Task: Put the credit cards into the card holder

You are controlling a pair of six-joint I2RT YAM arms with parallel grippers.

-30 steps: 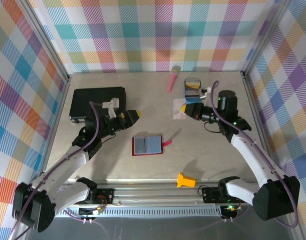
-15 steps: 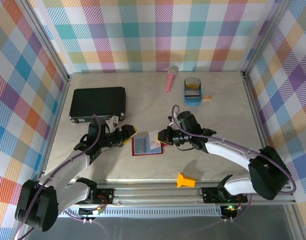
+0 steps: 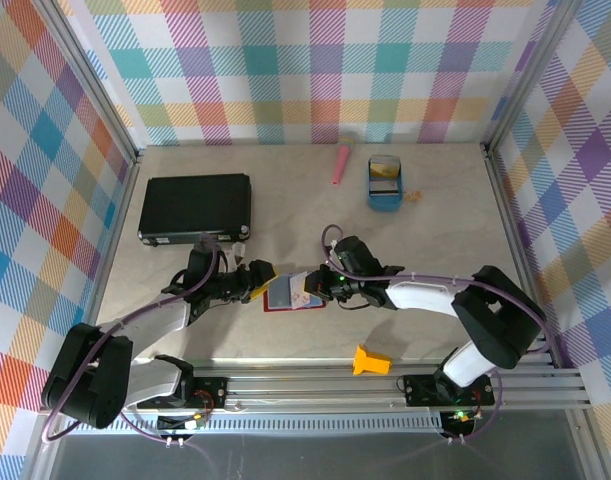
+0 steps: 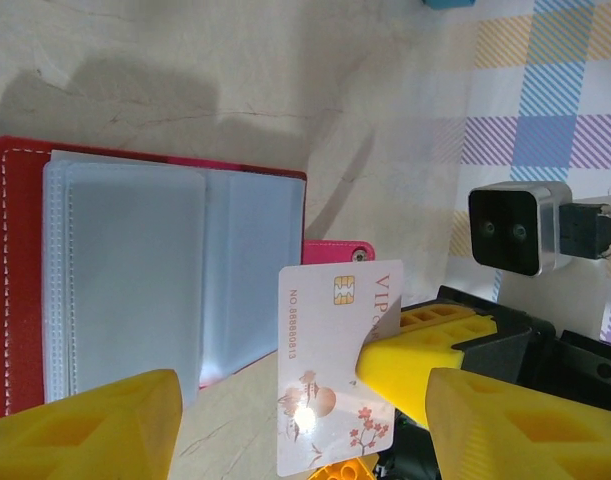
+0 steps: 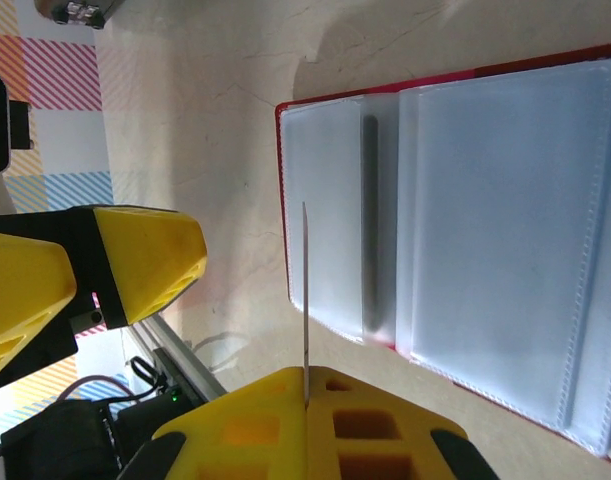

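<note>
The card holder lies open mid-table, dark red with pale grey-blue pockets facing up. My right gripper is shut on a white credit card printed with a chip and blossoms. It holds the card on edge just above the holder's right half. My left gripper hovers at the holder's left edge. Its yellow fingers stand wide apart, nothing gripped, the card and the right gripper's finger showing between them. Other credit cards sit in the blue tray.
A large black flat case lies at the back left. A pink stick-like object lies beside the blue tray at the back. A small orange piece sits near the front rail. Patterned walls enclose the table.
My right arm has swung from the blue tray to the card holder, carrying the white card. My left gripper has slid to the holder's left edge, its jaws a little narrower.
</note>
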